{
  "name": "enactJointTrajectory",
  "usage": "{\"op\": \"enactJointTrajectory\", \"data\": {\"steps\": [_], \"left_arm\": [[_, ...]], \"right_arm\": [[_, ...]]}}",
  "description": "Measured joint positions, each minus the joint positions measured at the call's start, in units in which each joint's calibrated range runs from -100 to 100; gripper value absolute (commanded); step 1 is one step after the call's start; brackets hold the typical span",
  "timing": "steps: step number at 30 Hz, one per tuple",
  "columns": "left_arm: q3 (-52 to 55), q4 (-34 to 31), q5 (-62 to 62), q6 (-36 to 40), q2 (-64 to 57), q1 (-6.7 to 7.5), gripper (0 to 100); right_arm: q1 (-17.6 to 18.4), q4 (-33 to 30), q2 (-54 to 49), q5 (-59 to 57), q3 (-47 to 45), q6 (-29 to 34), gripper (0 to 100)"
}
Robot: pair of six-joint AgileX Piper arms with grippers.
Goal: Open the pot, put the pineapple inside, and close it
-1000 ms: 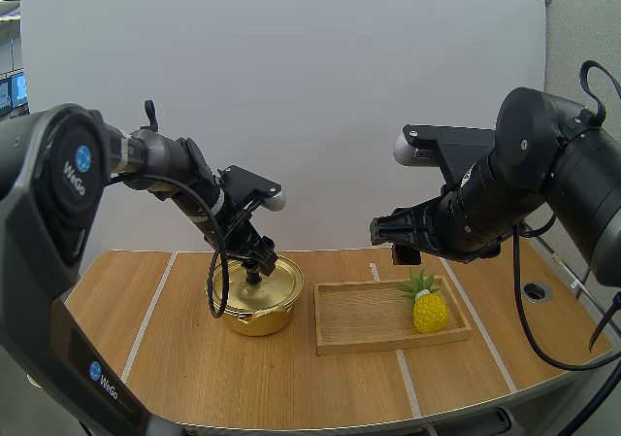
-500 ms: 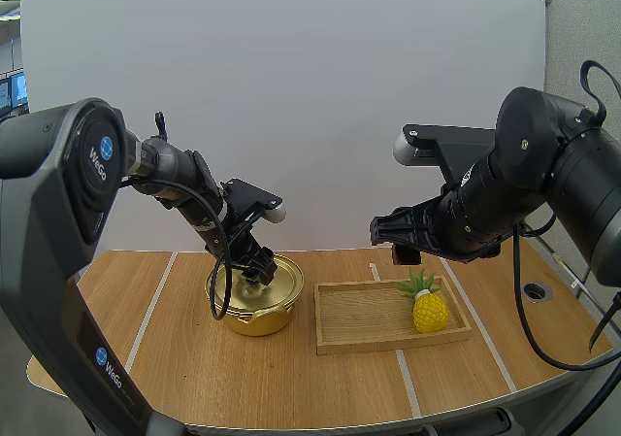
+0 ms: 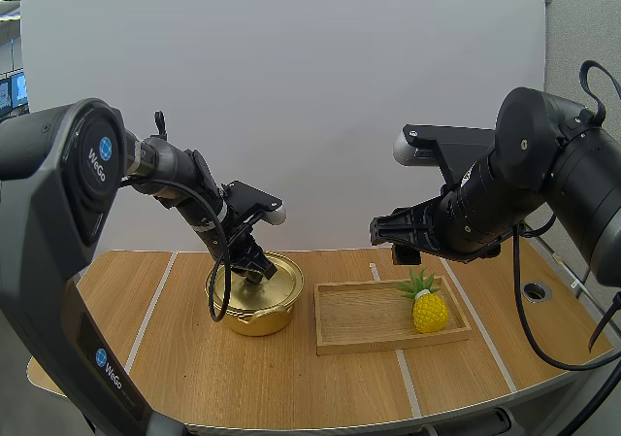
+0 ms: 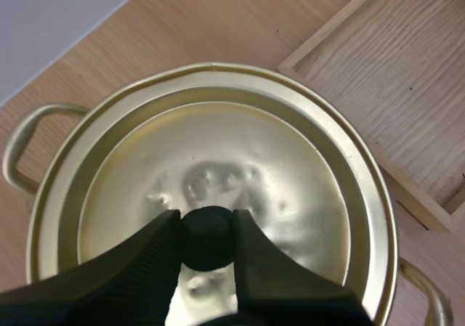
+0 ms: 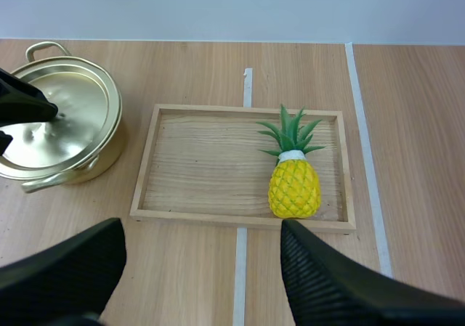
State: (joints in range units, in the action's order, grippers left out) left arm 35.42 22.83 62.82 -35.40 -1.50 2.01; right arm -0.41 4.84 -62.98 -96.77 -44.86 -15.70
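A light wooden table (image 3: pixel 184 358) crossed by pale tape lines stands before a plain white wall. Over it my left gripper (image 4: pixel 207 224) pinches the black knob (image 4: pixel 207 240) of the gold lid (image 4: pixel 240 159), which sits on the pot (image 3: pixel 257 317) left of the table's middle. Just beside the pot, to its right, lies the wooden tray (image 3: pixel 359 315), with the pineapple (image 5: pixel 293 184) in its right end. My right gripper (image 5: pixel 203 275) hangs above the table near the tray, fingers spread wide, gripping nothing.
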Motion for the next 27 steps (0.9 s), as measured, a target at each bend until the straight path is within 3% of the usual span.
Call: {"op": "enactJointTrajectory", "data": {"steps": [6, 15, 27], "left_arm": [[-4.8, -0.2, 4.1, 0.0, -6.6, 0.00, 1], [-20.4, -0.5, 6.2, 2.0, -21.7, 0.06, 1], [-39.0, -0.5, -5.3, 2.3, -29.6, 0.06, 1]], "right_arm": [[0.0, 0.0, 0.0, 0.0, 0.0, 0.0, 100], [0.0, 0.0, 0.0, 0.0, 0.0, 0.0, 100], [0.0, 0.0, 0.0, 0.0, 0.0, 0.0, 100]]}}
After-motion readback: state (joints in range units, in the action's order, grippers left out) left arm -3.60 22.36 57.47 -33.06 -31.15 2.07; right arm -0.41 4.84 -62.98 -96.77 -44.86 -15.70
